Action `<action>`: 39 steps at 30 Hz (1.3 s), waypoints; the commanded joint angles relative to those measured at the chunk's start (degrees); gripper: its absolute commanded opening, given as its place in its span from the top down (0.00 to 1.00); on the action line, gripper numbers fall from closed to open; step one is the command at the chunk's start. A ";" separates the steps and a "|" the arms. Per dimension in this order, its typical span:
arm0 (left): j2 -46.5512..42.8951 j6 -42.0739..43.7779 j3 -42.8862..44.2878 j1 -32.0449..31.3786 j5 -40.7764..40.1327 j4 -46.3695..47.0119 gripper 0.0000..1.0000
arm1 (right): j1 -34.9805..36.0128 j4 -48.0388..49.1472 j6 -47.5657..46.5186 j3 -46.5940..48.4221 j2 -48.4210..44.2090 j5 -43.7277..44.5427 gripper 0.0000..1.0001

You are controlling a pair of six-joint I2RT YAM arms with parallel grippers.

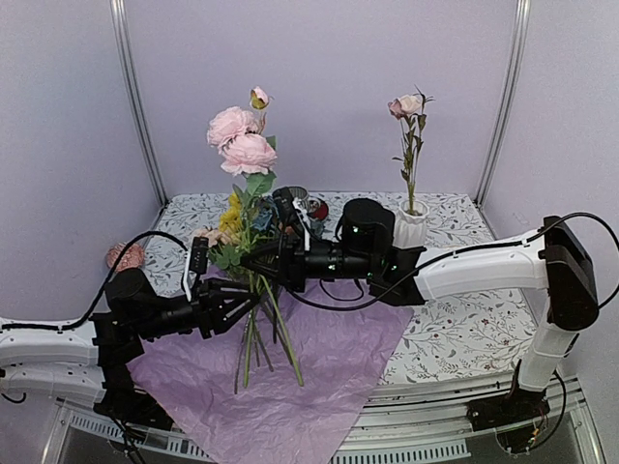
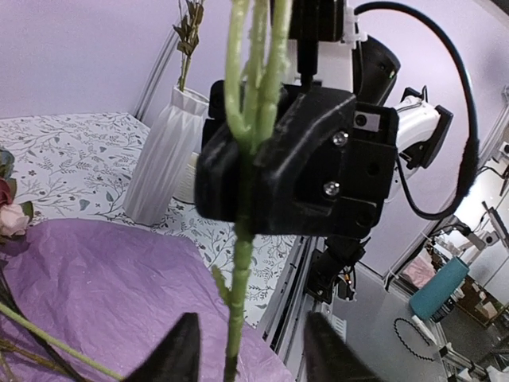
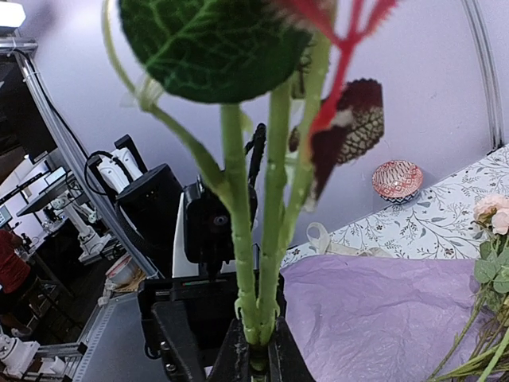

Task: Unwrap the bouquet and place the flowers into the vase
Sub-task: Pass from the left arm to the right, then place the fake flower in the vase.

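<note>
My right gripper point(image 1: 257, 259) point(image 3: 258, 354) is shut on a small bunch of green stems point(image 3: 262, 239) and holds them upright, the pink roses point(image 1: 242, 140) on top. In the left wrist view its black jaws clamp those stems point(image 2: 253, 95). My left gripper point(image 1: 253, 292) point(image 2: 253, 326) is just below, open, with the stem between its fingers and not touching them. More flowers point(image 1: 232, 220) lie on the spread purple tissue paper point(image 1: 290, 382), stems point(image 1: 263, 338) towards me. The white ribbed vase point(image 1: 411, 227) point(image 2: 165, 155) stands at the back right with one pink flower point(image 1: 406, 106) in it.
A pink patterned bowl point(image 1: 124, 255) point(image 3: 397, 180) sits at the far left of the flowered tablecloth. The loose beige ribbon point(image 3: 322, 239) lies by the paper's edge. A small cup on a red saucer point(image 1: 315, 208) stands behind the flowers. The table's near edge point(image 1: 464, 391) runs along the front.
</note>
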 commanded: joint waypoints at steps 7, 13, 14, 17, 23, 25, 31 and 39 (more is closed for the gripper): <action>-2.52 1.13 -1.14 -0.65 -3.03 -1.19 0.15 | -0.65 -9.28 -10.35 -10.91 -13.54 22.66 0.98; -4.29 1.44 0.04 -0.64 -5.63 -5.53 0.13 | -0.76 -13.52 -17.54 -16.87 -23.93 35.42 0.98; -4.64 1.30 0.21 -0.65 -5.84 -6.24 0.13 | -0.76 -13.70 -18.50 -17.48 -24.93 37.00 0.98; -5.60 0.74 -0.27 -0.65 -6.47 -6.96 0.11 | -0.78 -14.30 -21.20 -18.41 -29.27 41.01 0.98; -6.64 0.56 -1.05 -0.57 -7.40 -7.08 0.02 | -1.03 -16.80 -27.87 -16.26 -34.43 51.62 0.98; -6.73 0.72 -1.05 -0.57 -7.60 -7.14 0.02 | -1.98 -17.44 -30.36 -14.83 -35.67 53.97 0.98; -5.52 1.26 -1.52 -0.56 -8.33 -5.69 0.06 | -6.70 -22.08 -33.45 -7.57 -39.58 55.85 0.98; -3.05 1.21 -0.76 -0.56 -7.88 -4.22 0.09 | -11.64 -22.71 -37.50 1.71 -39.20 59.80 0.98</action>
